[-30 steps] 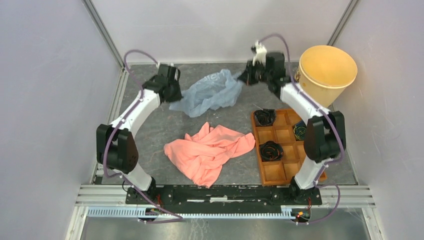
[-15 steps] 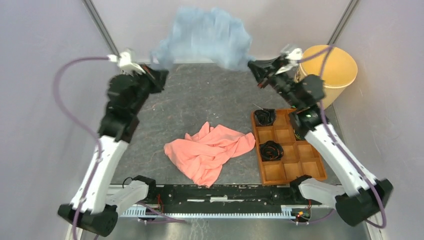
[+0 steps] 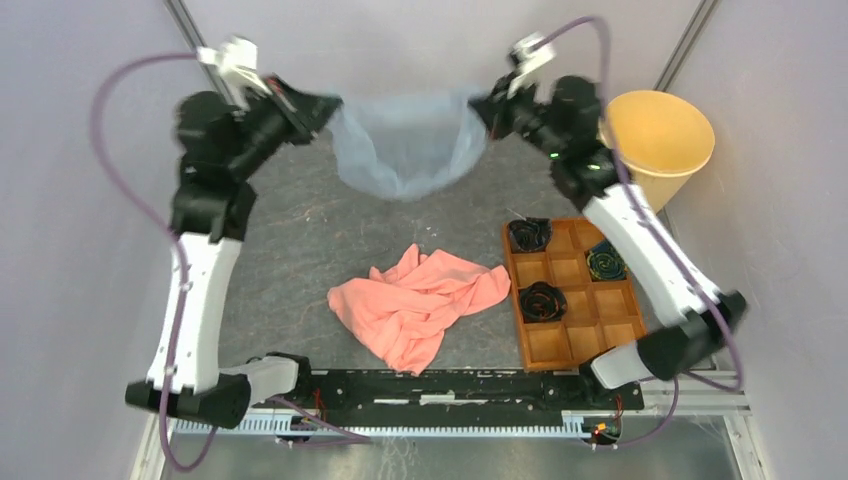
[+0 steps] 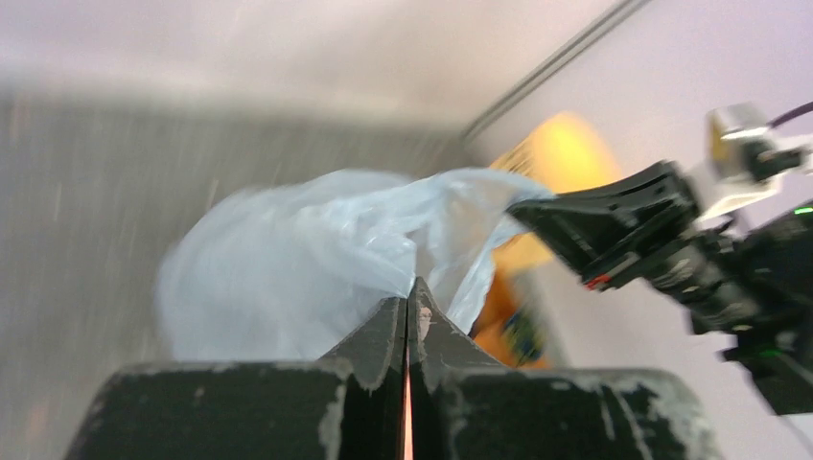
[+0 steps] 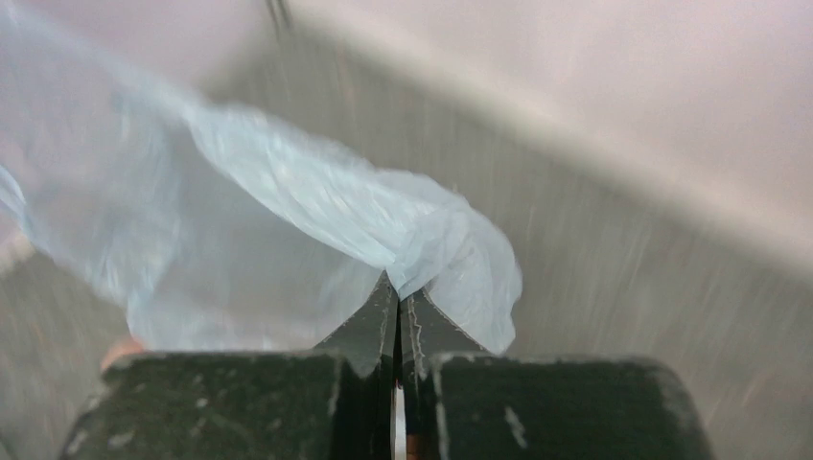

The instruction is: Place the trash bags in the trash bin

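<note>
A pale blue trash bag (image 3: 405, 150) hangs stretched in the air over the back of the table, sagging in the middle. My left gripper (image 3: 332, 103) is shut on its left edge, and my right gripper (image 3: 478, 104) is shut on its right edge. In the left wrist view the bag (image 4: 297, 259) billows out from my shut left gripper (image 4: 409, 287). The right wrist view has the bag (image 5: 288, 220) pinched at my shut right gripper (image 5: 396, 287). The yellow-tan trash bin (image 3: 655, 145) stands at the back right, beside my right arm. A pink trash bag (image 3: 415, 305) lies crumpled on the table.
A brown compartmented wooden tray (image 3: 572, 298) lies at the right front, with rolled black items (image 3: 542, 300) in some cells. Walls enclose the table on the left, back and right.
Both arms have lifted the blue bag off the table and spread it between them. It flew high half a second ago and has now dropped to a sagging hang.
</note>
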`<state>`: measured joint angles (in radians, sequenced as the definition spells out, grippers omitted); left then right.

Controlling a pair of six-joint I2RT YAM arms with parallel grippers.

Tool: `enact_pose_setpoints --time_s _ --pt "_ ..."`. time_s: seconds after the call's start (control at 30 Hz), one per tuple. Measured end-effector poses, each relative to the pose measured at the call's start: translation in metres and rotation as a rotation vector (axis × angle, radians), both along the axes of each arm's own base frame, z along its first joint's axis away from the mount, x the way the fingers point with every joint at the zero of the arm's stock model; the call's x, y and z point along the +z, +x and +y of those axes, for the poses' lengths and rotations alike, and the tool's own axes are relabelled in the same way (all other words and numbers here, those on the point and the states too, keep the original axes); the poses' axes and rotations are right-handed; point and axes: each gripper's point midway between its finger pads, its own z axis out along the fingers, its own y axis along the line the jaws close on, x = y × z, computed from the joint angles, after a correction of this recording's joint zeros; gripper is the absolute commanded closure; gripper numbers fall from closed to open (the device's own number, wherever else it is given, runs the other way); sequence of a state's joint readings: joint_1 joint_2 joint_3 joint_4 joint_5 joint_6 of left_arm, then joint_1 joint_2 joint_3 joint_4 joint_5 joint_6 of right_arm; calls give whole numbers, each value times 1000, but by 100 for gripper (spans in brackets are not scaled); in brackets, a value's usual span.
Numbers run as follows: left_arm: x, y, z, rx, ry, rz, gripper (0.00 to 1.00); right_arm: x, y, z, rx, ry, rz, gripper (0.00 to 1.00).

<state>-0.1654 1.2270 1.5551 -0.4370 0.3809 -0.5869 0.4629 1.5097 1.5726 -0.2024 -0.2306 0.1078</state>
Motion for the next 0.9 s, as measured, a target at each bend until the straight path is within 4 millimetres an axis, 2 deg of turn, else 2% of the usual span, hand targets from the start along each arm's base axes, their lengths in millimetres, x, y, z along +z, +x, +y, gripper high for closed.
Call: enact_pose_setpoints --time_s 0.03,0.07,0.13,0.2,0.23,0.27,0.3,0.33,0.37,0.4,0.43,0.47,0.5,0.53,0.57,0.6,0.63,0.67,0.7,0.73,0.77,0.8,0.83,0.87,0.9 --pt "53 -18 1 -14 -26 -148 98 41 -9 -1 7 46 -94 99" --pt "92 -40 3 -20 -47 -262 98 92 -30 -6 21 113 -224 99" --pt "130 -78 10 -19 -75 -394 98 157 -87 -26 52 220 -428 99" --pt "141 -113 17 -7 -95 -478 98 183 -133 -48 61 300 -586 99" --pt "134 -116 20 7 -97 -481 98 186 -144 -56 50 327 -636 100" --pt "118 -110 21 21 -95 -457 98 180 -145 -60 32 344 -661 100" --pt "89 -92 21 39 -85 -394 98 166 -136 -57 20 339 -646 100" --pt "52 -70 19 53 -69 -305 98 138 -116 -49 10 311 -591 99" --pt "-2 -43 17 66 -42 -173 98 95 -88 -35 4 260 -497 100" --pt "-64 -22 14 71 -12 -25 98 40 -58 -19 6 192 -375 99" --pt "-124 -11 12 74 16 115 98 -16 -39 -7 11 131 -254 100" --pt "-199 -8 12 74 50 300 98 -94 -25 2 17 51 -88 100" --pt "-259 -20 14 76 77 464 98 -148 -27 2 18 -3 32 100" --pt "-320 -52 19 78 112 669 98 -229 -48 -8 18 -91 233 100" --pt "-336 -68 21 77 125 742 98 -273 -71 -19 15 -145 364 99" --pt "-342 -83 22 73 133 801 98 -306 -98 -31 14 -203 498 100" --pt "-330 -83 20 63 129 794 98 -310 -107 -34 18 -221 547 100" --pt "-310 -75 17 52 117 758 98 -297 -104 -30 22 -222 551 100" --pt "-266 -56 11 35 94 670 98 -247 -80 -15 31 -185 479 100" --pt "-218 -39 4 16 68 559 98 -218 -67 -6 36 -154 419 100" --pt "-165 -23 -1 0 41 430 98 -171 -51 4 41 -111 332 100" --pt "-103 -14 -7 -23 9 271 98 -102 -34 15 50 -42 188 100" --pt "-44 -13 -10 -40 -19 114 98 -30 -27 20 57 37 32 100" --pt "4 -21 -11 -57 -42 -19 98 32 -34 16 60 109 -109 99" --pt "47 -36 -10 -67 -62 -144 98 81 -51 6 60 170 -226 99"
